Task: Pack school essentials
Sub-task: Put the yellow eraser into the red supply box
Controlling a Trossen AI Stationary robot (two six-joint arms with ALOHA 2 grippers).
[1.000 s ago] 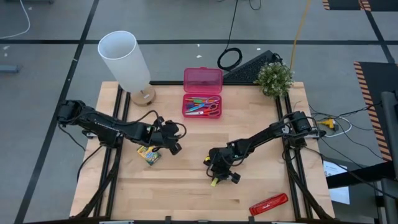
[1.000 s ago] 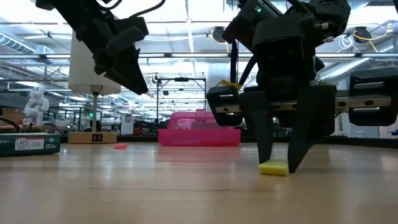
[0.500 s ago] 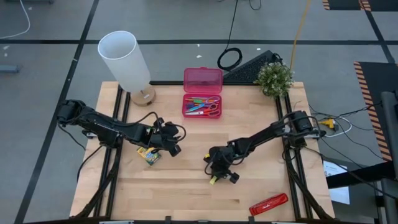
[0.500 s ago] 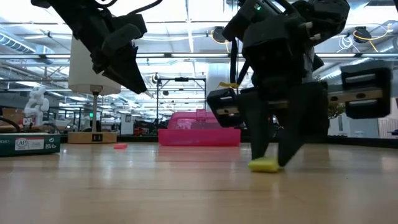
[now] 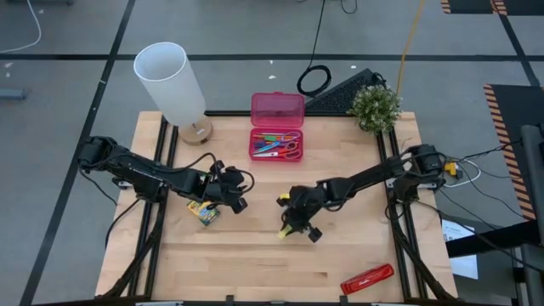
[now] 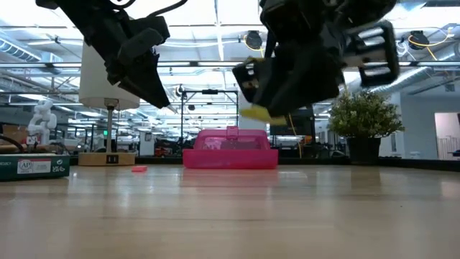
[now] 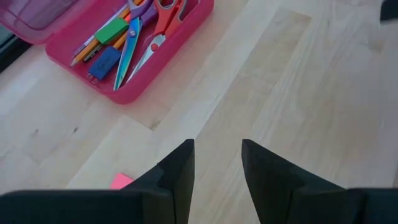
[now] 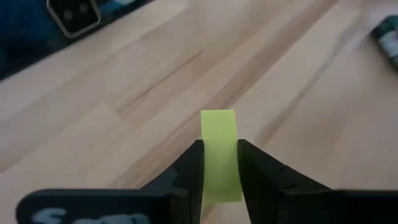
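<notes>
Above the wooden table (image 5: 255, 263), the right gripper (image 8: 219, 163) pinches a small yellow block (image 8: 219, 155) that could slip before reaching the pink plastic case (image 5: 276, 136), while the left gripper (image 7: 216, 163) hangs apart.

Pink case (image 7: 112, 56) cropped at frame edge, crayon box (image 5: 204, 212) partly under arm

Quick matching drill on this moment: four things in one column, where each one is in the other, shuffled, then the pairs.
1. yellow piece
2. scissors
3. crayon box
4. red bar

A. in the pink case
B. on the table beside the left hand
C. pinched in the right hand, off the table
D. near the table's front edge, on the right arm's side

Pairs: 1-C, 2-A, 3-B, 4-D
</notes>
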